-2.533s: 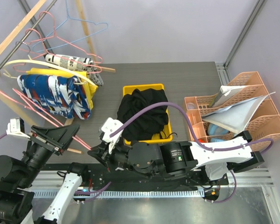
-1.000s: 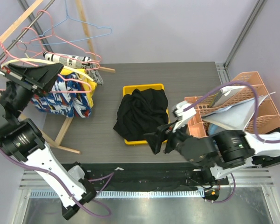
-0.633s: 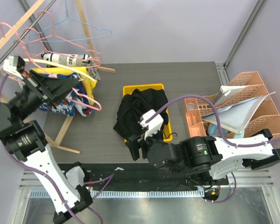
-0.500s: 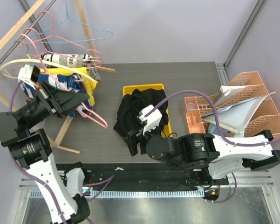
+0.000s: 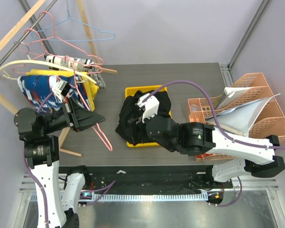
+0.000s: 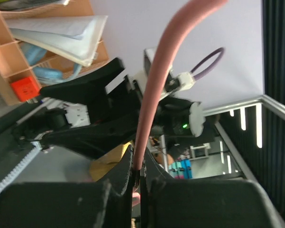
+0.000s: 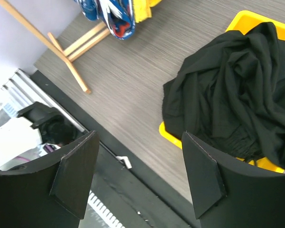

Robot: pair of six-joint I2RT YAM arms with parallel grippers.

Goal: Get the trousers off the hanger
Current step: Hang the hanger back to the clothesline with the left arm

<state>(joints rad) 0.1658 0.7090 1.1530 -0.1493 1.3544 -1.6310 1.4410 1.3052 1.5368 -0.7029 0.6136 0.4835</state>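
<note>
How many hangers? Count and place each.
5, maybe more hidden: pink hanger in the left gripper; blue hanger and two more pink hangers on the rail; cream hanger over the patterned garment.

Black trousers [image 7: 232,95] heaped in yellow bin [image 7: 173,134] (fingers [image 7: 73,175] spread).

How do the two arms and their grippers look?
The left arm and right arm have white links and black cylindrical joints; a purple cable runs along each. The left gripper and right gripper are black, with flat wedge-shaped fingers.
</note>
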